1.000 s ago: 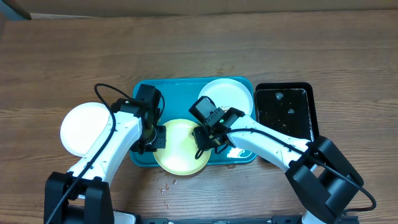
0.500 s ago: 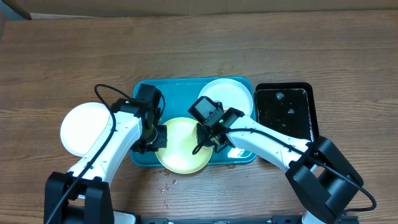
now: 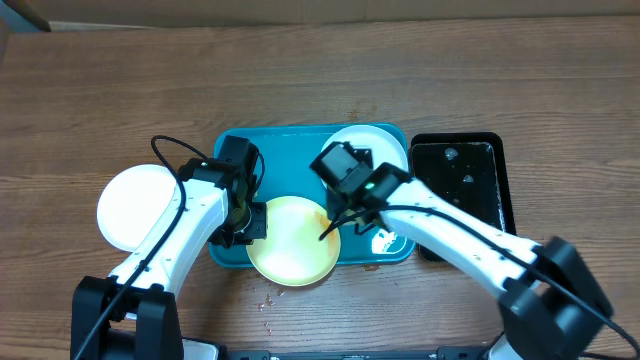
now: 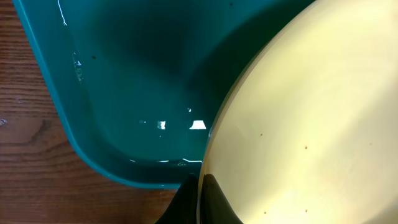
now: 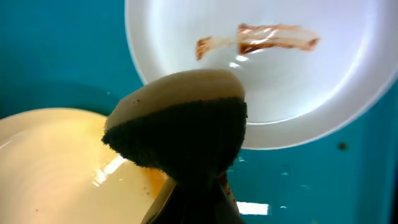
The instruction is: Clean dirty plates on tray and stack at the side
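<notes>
Pinches the left rim of the pale yellow-green plate (image 3: 290, 243) between the clenched fingers of the left gripper (image 4: 200, 186), apparently to steady it and keep that edge raised off the teal tray (image 3: 232, 150) for scrubbing. Leaves it at the tray's near edge, overhanging the near rim toward the wooden table (image 3: 300, 80). Clamps a dark-faced, tan-backed sponge (image 5: 177, 127) tight in the right gripper (image 5: 194, 202) and holds it over the plate's right edge; hard to tell whether touching. Shows tiny specks, a wet sheen and an orange smear at the right edge of the yellow-green face, so probably not done wiping this one. Keeps the smeared white plate (image 5: 292, 87), with its brown streaks (image 5: 261, 38), in the tray's far right corner, likely next in line. Parks a clean-looking white plate (image 3: 140, 207) on the table well left of the tray, seemingly the start of the stack. Sets the black tub (image 3: 460, 180) just right of the tray, perhaps for wetting the sponge.
</notes>
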Controlling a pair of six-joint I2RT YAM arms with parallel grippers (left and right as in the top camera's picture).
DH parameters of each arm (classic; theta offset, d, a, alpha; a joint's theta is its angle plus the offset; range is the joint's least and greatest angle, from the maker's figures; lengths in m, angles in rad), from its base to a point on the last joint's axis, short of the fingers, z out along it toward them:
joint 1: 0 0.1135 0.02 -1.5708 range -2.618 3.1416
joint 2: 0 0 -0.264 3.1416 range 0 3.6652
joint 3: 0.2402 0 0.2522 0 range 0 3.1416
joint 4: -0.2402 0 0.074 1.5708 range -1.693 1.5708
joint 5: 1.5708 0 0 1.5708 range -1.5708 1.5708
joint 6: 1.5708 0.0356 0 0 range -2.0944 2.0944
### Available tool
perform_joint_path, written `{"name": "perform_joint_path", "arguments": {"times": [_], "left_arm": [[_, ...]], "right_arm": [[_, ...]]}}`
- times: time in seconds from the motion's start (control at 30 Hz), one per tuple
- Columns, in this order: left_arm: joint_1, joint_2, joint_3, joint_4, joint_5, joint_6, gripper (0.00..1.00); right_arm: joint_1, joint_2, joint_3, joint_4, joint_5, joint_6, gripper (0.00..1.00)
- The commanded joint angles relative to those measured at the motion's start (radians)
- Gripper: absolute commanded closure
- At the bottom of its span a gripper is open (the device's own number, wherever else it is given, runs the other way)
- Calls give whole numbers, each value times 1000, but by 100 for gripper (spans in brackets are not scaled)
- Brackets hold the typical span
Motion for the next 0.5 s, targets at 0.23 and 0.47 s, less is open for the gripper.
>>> {"name": "perform_joint_path", "arguments": {"times": [0.23, 0.47], "left_arm": [[3, -29, 100, -80, -183, -57, 96], [-4, -34, 291, -138, -273, -59, 96]], "right_arm": [[-200, -155, 30, -158, 46, 0, 96], [-369, -162, 29, -248, 45, -42, 96]]}}
